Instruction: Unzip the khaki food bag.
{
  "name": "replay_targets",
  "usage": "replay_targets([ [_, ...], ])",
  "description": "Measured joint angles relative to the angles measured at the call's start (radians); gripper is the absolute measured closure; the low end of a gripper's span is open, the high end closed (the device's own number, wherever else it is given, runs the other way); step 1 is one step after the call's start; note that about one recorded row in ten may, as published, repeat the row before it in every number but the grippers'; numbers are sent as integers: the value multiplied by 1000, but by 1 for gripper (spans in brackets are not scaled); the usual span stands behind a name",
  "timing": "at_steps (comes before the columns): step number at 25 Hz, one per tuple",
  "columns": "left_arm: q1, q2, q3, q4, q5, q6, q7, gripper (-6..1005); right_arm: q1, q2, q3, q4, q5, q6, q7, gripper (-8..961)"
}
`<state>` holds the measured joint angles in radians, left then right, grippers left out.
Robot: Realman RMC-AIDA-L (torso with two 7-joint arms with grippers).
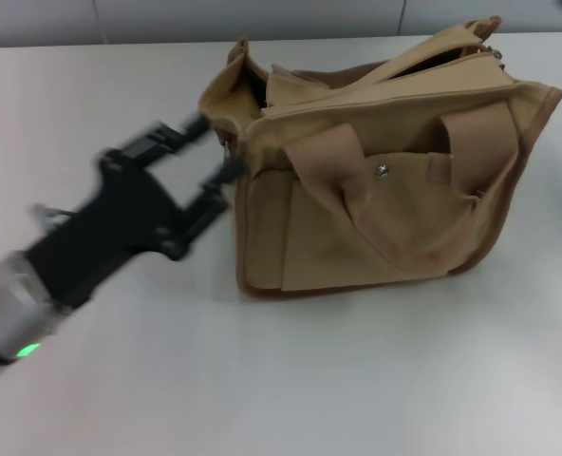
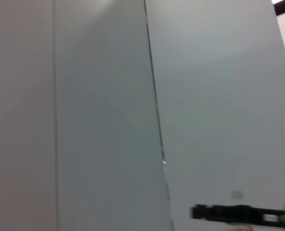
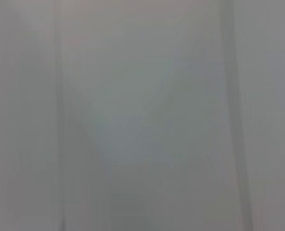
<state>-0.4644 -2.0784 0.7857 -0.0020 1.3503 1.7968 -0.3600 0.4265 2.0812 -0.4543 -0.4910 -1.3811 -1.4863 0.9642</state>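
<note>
Both wrist views show mostly pale flat panels, and what looks like the right gripper shows at the lower right of the left one. The left arm is blurred in the head view, and its lower part runs off the near-left edge.

The bag (image 1: 376, 180) sits on the white table (image 1: 290, 380), right of centre and toward the far side. Its long axis runs left to right, skewed a little so the right end lies farther away. The front pocket, with its metal snap (image 1: 383, 170), faces the near side, and one webbing handle (image 1: 357, 195) droops across it. The top is gaping along the far edge, showing a dark slot, but what lies inside cannot be made out. The zipper line along the top is hard to follow among the folds.

The left gripper (image 1: 205, 147) reaches in from the near left, its fingers slightly open, tips right at the bag's left end; whether they touch the cloth is unclear.
</note>
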Motion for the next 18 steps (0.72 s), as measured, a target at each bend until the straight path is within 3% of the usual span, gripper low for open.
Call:
replay_targets([
  [3, 42, 5, -50, 48, -1, 90, -42, 615, -66, 0, 1, 4, 93, -130, 11, 422],
  [4, 63, 8, -55, 104, 4, 139, -100, 565, -101, -2, -5, 0, 103, -233, 35, 376],
  [5, 63, 8, -55, 104, 4, 139, -100, 516, -101, -2, -5, 0, 103, -233, 35, 326],
  [6, 75, 10, -23, 189, 38, 153, -202, 467, -124, -11, -30, -16, 62, -307, 61, 276],
  [8, 74, 12, 8, 231, 63, 149, -253, 312, -132, -19, -48, -28, 23, -341, 73, 177],
  [9, 65, 15, 76, 301, 121, 138, -349, 234, -139, -33, -79, -57, -107, -403, 80, 173],
  [11, 49, 16, 145, 356, 195, 124, -425, 207, -134, -37, -95, -85, -278, -472, 67, 166],
  [13, 40, 15, 166, 367, 227, 112, -453, 180, -130, -36, -98, -93, -345, -494, 57, 158],
  [14, 30, 13, 183, 373, 250, 97, -476, 167, -115, -30, -103, -99, -470, -511, 43, 158],
  [18, 9, 10, 218, 376, 293, 44, -517, 153, -93, -19, -107, -99, -575, -507, 43, 158],
])
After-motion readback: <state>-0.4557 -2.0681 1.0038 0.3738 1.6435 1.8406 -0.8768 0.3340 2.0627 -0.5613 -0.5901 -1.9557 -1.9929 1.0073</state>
